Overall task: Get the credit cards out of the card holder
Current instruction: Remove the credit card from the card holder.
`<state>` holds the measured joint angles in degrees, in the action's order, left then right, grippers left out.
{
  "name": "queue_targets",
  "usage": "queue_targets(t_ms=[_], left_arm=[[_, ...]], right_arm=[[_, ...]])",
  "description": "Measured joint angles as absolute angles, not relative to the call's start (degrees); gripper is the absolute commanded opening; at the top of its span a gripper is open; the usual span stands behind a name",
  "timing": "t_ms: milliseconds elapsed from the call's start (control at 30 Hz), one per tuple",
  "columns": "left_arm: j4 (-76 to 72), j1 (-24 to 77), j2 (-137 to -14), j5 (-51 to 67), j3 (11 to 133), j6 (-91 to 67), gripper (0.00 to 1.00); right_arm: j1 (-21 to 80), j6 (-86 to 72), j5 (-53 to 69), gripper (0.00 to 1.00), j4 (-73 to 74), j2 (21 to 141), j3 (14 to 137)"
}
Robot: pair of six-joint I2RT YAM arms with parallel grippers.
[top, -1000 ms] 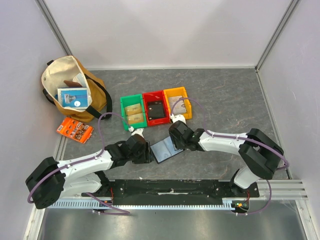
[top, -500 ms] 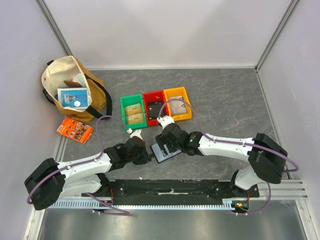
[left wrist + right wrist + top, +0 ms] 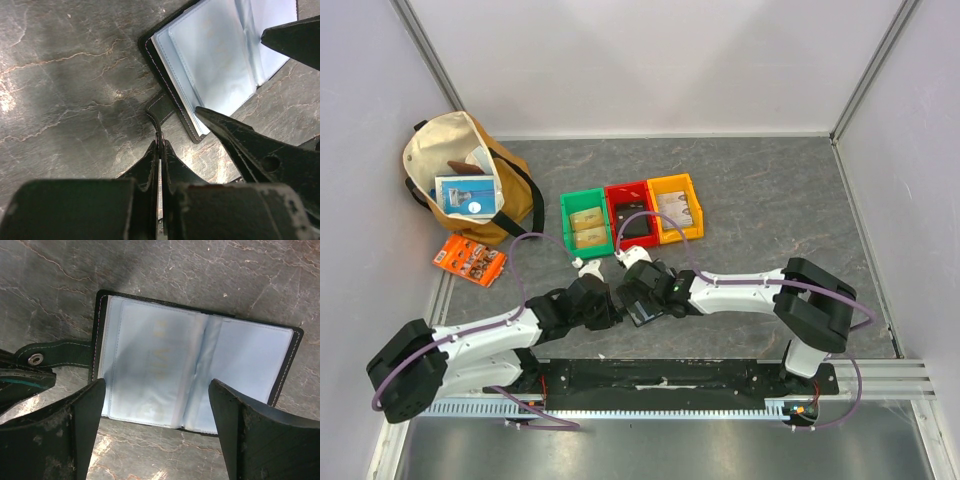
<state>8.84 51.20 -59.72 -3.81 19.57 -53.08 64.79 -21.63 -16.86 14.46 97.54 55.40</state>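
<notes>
The card holder (image 3: 195,375) lies open and flat on the dark marbled table, its two shiny grey-blue sleeves facing up inside a black rim. Faint yellow print shows through the left sleeve (image 3: 159,352); I cannot make out the credit cards as separate things. My left gripper (image 3: 161,142) is shut on the holder's black strap tab (image 3: 159,107), at the holder's left edge. Directly above the holder hangs my right gripper (image 3: 156,390), open, its fingers spanning the left sleeve and the fold without touching them. In the top view the right gripper (image 3: 645,293) hides most of the holder.
Green (image 3: 586,224), red (image 3: 632,214) and yellow (image 3: 676,208) bins stand in a row just behind the grippers. A tan bag (image 3: 460,180) with a boxed item sits at the far left, and an orange packet (image 3: 468,260) lies in front of it.
My right gripper has swung left over the card holder and opened wider. My left gripper has shut on the strap tab and stayed beside the holder's left edge.
</notes>
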Motion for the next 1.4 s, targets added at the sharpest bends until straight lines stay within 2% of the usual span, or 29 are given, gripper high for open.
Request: queue_targets(t_ms=[167, 367, 800, 900, 1100, 1400], left_arm=[[8.8, 51.2, -59.2, -3.8, 19.4, -53.1, 0.02], [8.9, 51.2, -58.1, -3.8, 19.3, -53.1, 0.02], [10.8, 51.2, -57.0, -3.9, 19.3, -53.1, 0.02], [10.9, 51.2, -56.9, -3.9, 19.3, -53.1, 0.02], [10.9, 51.2, -56.9, -3.9, 19.3, -53.1, 0.02], [10.9, 51.2, -56.9, -3.9, 19.3, -53.1, 0.02]], right_arm=[[65.4, -21.9, -18.8, 0.91, 15.4, 98.4, 56.5], [65.5, -22.3, -22.4, 0.83, 17.6, 98.3, 57.1], [65.5, -21.7, -25.9, 0.77, 23.1, 95.3, 59.0], [65.4, -21.4, -26.3, 0.78, 23.6, 94.6, 59.4], [65.4, -20.8, -23.8, 0.87, 23.7, 94.5, 59.5], [65.7, -20.4, -20.8, 0.91, 21.7, 98.9, 61.3]])
